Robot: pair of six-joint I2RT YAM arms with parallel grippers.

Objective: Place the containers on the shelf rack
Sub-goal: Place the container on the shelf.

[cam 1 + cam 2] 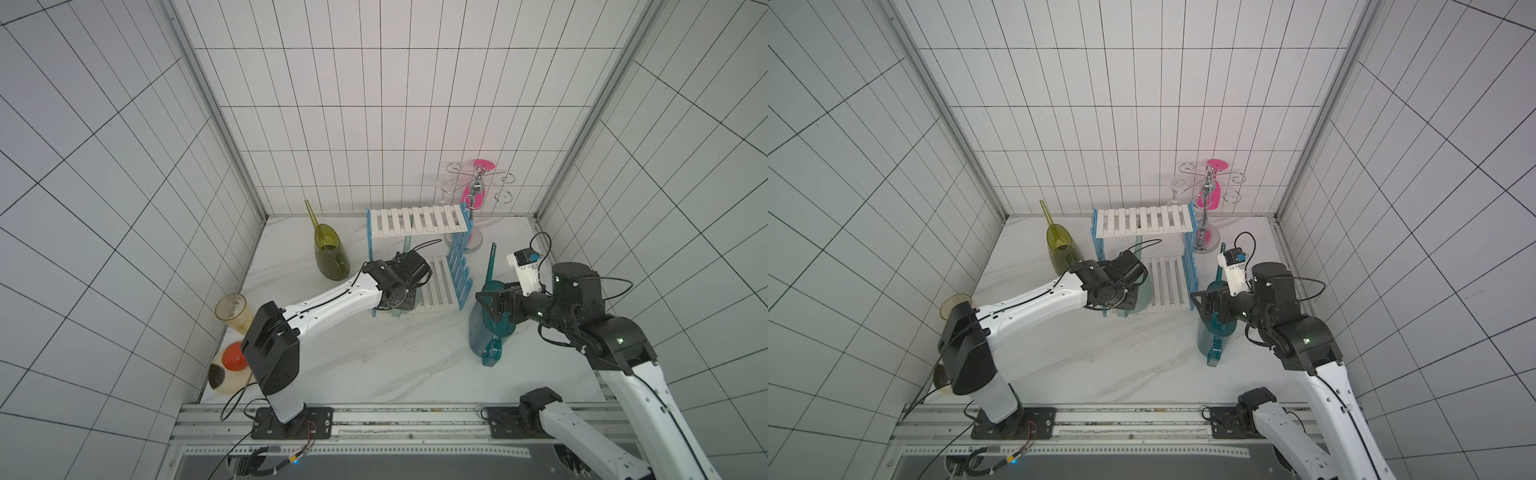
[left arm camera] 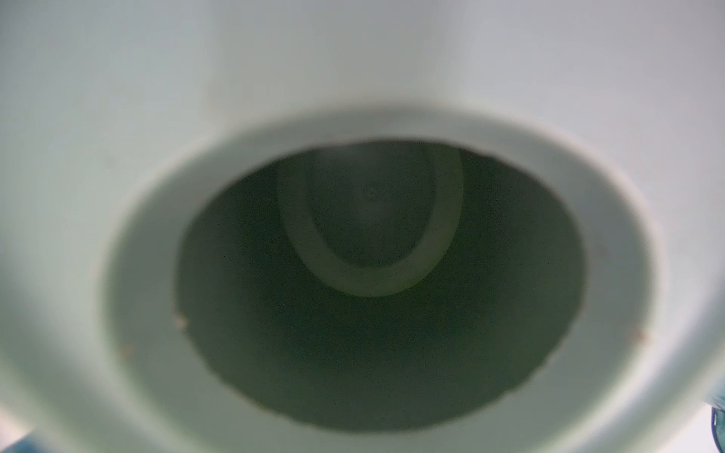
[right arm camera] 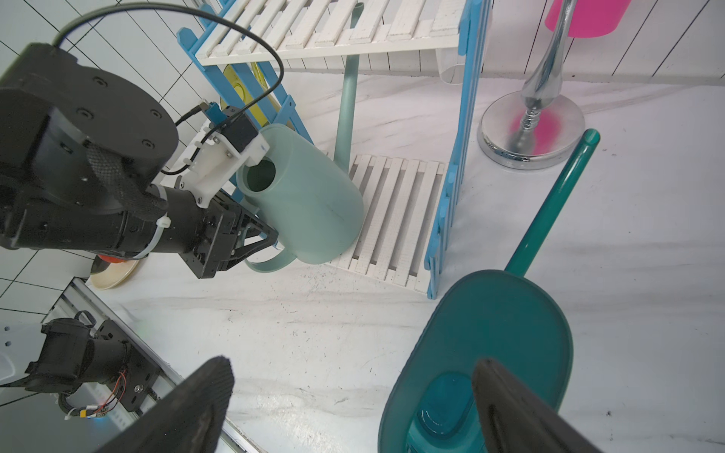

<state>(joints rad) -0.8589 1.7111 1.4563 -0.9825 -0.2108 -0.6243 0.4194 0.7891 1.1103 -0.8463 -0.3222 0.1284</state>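
Mint can [image 3: 310, 196] handle pinched by outstretched left gripper [image 3: 270, 239]; right gripper [image 3: 351, 362] gapes over teal can [image 3: 490, 325]

in both top views, little to see of the mint green can [image 1: 1143, 293] beyond spout and a sliver of body, masked by the left arm [image 1: 1034, 299]. all blur in the left wrist view, just the can's mouth up close. cut by the right wrist view's lower edge: teal can [image 3: 490, 313], right gripper [image 3: 351, 361] fingers [image 3: 196, 408].
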